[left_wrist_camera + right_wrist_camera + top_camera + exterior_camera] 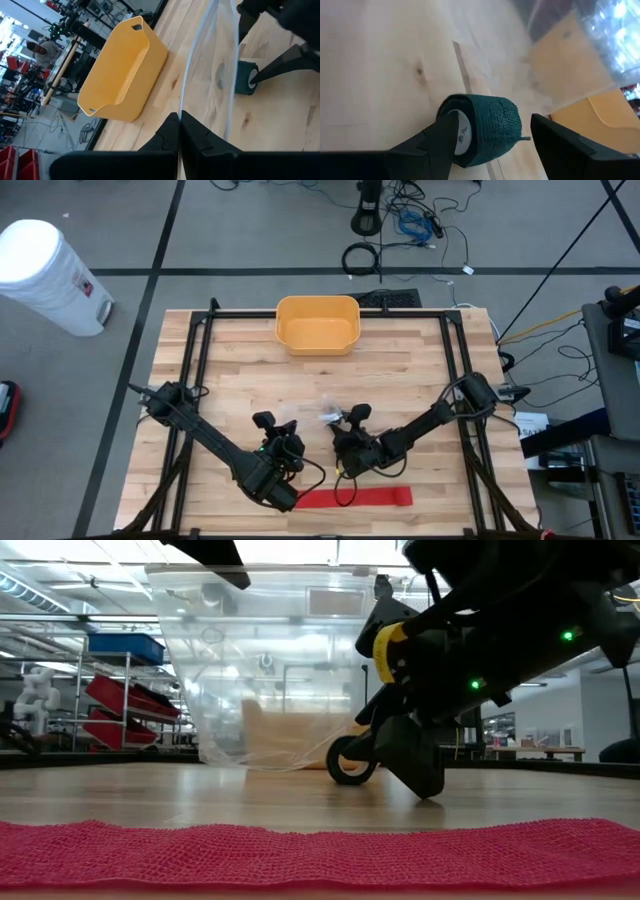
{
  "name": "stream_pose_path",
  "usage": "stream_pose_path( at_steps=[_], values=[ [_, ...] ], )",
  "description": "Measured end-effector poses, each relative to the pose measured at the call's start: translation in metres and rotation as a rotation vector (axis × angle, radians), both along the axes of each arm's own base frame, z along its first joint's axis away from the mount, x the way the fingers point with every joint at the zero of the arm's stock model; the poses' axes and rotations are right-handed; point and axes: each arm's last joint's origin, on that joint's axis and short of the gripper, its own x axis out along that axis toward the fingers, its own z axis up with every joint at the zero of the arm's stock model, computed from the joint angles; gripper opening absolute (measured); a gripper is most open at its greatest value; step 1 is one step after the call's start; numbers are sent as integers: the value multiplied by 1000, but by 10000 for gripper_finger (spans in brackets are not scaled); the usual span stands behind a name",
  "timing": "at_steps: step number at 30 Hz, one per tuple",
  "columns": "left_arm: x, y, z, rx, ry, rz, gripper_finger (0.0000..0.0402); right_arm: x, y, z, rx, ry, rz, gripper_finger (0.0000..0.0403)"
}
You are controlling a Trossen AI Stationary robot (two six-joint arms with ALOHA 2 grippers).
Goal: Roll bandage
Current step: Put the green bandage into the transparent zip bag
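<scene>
Bandage, red, lies flat and unrolled at six o'clock; right gripper spread wide around a green roll, left gripper pinching a clear bag.

No text, label or number is legible on anything here except the green roll's core

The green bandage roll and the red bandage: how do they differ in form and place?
The green roll is wound into a tight cylinder; the red bandage lies unrolled as a flat strip. The green roll sits between the open fingers of the right hand; the red bandage lies free near the table's front edge, with no hand on it. Both are mesh-textured bandage resting on the wooden table.
</scene>
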Motion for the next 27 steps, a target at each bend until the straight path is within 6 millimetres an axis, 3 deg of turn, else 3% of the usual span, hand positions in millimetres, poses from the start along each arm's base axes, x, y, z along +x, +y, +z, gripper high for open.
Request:
stream_pose_path(
  at_steps=[14, 27],
  values=[
    [0, 0, 0, -6, -8, 7, 5, -1, -6, -3, 43, 29, -18, 131],
    [0, 0, 0, -15, -1, 9, 5, -4, -7, -5, 29, 68, -13, 81]
  ],
)
